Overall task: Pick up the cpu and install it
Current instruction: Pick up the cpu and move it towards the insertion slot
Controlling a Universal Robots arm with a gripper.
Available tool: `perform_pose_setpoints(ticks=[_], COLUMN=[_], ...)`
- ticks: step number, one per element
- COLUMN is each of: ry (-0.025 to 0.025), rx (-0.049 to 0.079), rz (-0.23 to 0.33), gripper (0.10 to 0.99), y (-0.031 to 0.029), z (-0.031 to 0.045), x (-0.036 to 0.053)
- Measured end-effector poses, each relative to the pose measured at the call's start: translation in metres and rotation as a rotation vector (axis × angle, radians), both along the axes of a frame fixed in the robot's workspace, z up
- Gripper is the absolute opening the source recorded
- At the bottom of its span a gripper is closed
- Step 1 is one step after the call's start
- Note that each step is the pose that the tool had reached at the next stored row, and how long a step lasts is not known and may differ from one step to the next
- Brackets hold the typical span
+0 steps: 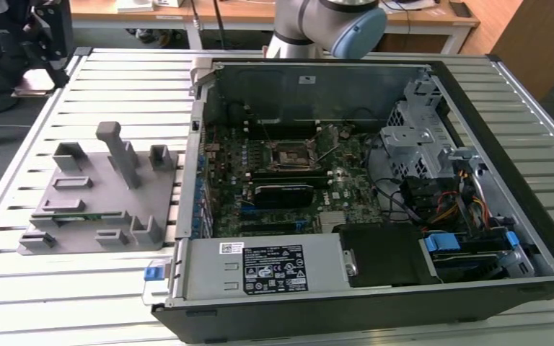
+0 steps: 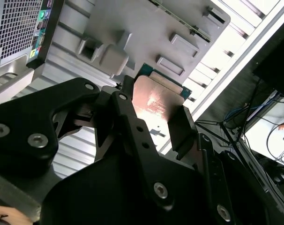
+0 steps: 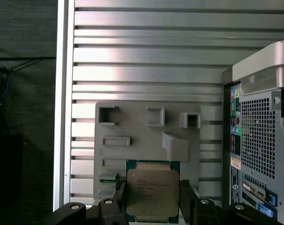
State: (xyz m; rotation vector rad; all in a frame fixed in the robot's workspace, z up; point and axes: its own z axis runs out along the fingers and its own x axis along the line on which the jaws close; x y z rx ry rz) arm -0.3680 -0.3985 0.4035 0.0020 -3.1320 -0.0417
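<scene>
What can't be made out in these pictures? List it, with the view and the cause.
- The cpu: the first wrist view's edge cuts off part of it; in the second wrist view the gripper hides part.
- The arm: cut off by the exterior view's top edge.
- The motherboard socket: too small in the exterior view to tell whether it is open or empty.

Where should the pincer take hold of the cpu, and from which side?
By two opposite side edges, approaching square to its flat metal top. The cpu is a thin flat square, so only its edges offer parallel faces. In the first wrist view the pincer sits that way, one finger on each edge, apparently clamped.
</scene>
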Motion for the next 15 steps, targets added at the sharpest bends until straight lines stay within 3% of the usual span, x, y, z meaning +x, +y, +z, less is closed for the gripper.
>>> perform_pose_setpoints(ticks=[15], ry=[-0.0001], rx=[0.0], rz=[0.0], gripper=[0.541], y=[0.0007], z=[-0.0001], x=[0.0428])
